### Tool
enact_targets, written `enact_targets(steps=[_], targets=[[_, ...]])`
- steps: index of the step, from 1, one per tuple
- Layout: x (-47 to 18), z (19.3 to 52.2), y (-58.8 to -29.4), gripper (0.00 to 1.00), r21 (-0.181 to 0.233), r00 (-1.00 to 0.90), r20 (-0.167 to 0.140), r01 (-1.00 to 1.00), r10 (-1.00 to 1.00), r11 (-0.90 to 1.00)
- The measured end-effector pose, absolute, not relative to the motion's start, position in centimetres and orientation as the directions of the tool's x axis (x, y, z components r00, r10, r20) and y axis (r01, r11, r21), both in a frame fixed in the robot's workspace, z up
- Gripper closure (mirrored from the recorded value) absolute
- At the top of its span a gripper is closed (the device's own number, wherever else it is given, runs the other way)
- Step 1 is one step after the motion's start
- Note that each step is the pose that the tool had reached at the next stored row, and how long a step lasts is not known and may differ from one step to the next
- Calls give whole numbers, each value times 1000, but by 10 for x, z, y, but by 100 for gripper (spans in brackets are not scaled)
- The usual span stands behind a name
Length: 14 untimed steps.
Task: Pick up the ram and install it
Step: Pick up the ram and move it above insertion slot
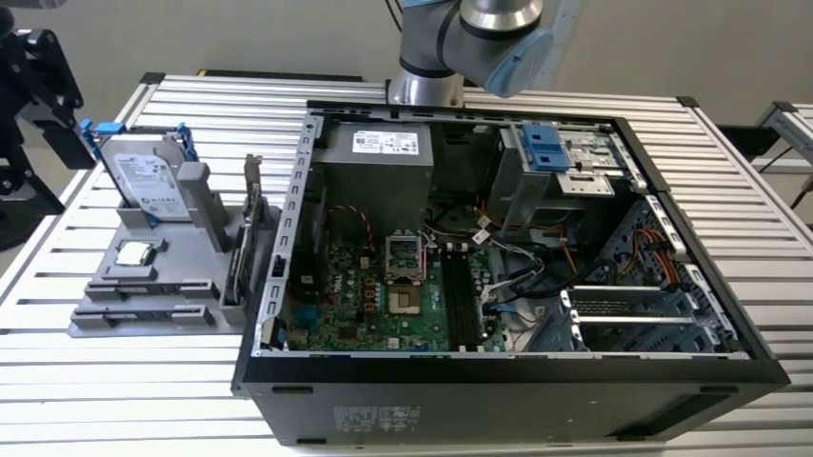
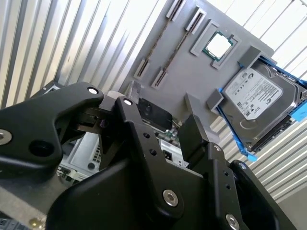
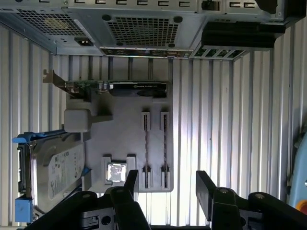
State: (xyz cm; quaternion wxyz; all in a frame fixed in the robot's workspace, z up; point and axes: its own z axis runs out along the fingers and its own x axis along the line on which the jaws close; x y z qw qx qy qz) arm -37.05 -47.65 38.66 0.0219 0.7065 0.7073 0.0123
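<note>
Hovering with our claw point(image 3: 166, 178) spread apart and empty, we face the ram point(image 3: 165, 143), on edge in its grey holder point(image 3: 120, 139) on the table point(image 3: 240, 120); we fear an off-centre descent could clip its thin edge

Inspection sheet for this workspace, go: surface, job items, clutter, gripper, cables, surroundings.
Surface: slatted metal table, carrying an open computer case and a grey holder.
Job's things: ram, two sticks on edge in the holder's slots, not grasped.
Clutter: hard drive, processor chip and expansion card, all on the holder.
Gripper: gripper hovers near the ram, jaws open and empty.
Cables: loose wire bundles inside the case.
Surroundings: second slatted table at the exterior view's right.
</note>
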Motion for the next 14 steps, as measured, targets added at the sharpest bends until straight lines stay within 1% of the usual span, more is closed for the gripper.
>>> enact_targets(steps=[14], targets=[[-371, 383, -476, 0, 48, -1, -14, 999, 1000, 2]])
